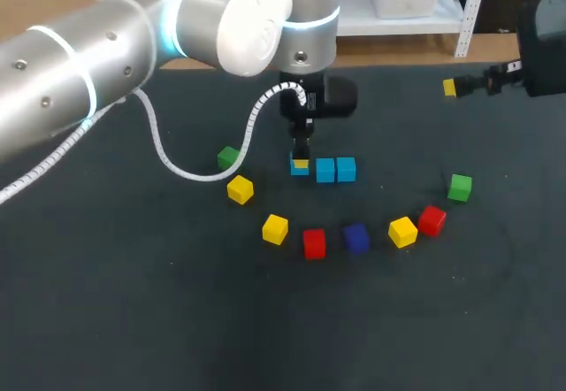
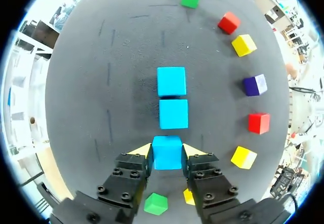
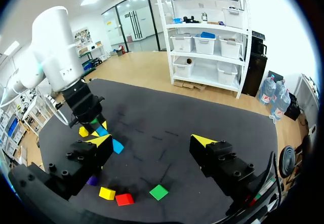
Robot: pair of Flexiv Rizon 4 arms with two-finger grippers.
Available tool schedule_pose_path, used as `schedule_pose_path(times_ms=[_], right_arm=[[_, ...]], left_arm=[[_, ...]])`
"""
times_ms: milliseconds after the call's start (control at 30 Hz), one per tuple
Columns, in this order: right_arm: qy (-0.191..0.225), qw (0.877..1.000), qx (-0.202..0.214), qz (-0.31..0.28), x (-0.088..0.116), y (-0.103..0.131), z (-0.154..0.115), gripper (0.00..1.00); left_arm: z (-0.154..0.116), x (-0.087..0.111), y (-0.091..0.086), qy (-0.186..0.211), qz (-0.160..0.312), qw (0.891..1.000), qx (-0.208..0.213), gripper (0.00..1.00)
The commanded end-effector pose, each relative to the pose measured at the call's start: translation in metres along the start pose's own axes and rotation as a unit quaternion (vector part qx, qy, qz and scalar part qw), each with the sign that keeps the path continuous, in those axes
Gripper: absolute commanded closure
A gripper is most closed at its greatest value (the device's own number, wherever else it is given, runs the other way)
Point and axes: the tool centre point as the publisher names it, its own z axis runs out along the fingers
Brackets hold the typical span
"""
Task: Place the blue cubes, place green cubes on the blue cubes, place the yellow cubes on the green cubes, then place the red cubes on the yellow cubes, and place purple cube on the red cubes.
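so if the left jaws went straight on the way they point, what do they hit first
The table mat, likely almost at once: the left jaws point straight down, closed on a light blue cube that seems already on it.

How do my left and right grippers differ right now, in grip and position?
The left gripper is shut on a light blue cube, a finger on each side; the right gripper stands wide open, empty. The left gripper is down at the end of the blue cube row; the right gripper hangs clear of all cubes. Both have yellow tips.
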Motion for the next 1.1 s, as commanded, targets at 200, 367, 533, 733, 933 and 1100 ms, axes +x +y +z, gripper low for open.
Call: schedule_pose_path(times_ms=[200, 367, 533, 733, 933, 1100], right_arm=[[0.000, 1.000, 0.004, 0.000, 0.0003, 0.0015, -0.0010, 0.00], [0.000, 1.000, 0.004, 0.000, 0.0003, 0.0015, -0.0010, 0.00], [0.000, 1.000, 0.004, 0.000, 0.0003, 0.0015, -0.0010, 0.00], [0.000, 1.000, 0.004, 0.000, 0.0003, 0.0015, -0.0010, 0.00], [0.000, 1.000, 0.004, 0.000, 0.0003, 0.0015, -0.0010, 0.00], [0.000, 1.000, 0.004, 0.000, 0.0003, 0.0015, -0.0010, 0.00]], left_arm=[[0.0022, -0.0064, 0.0099, 0.008, -0.004, 1.000, 0.018, 1.00], [0.0043, -0.0070, 0.0095, 0.013, -0.005, 1.000, 0.019, 1.00], [0.0064, -0.0069, 0.0091, 0.017, -0.007, 1.000, 0.023, 1.00], [0.0071, -0.0083, 0.0078, 0.020, -0.007, 0.999, 0.024, 1.00], [0.0079, -0.0084, 0.0095, 0.021, -0.012, 0.999, 0.024, 1.00], [0.0072, -0.0076, 0.0093, 0.020, -0.014, 0.999, 0.031, 1.00]])
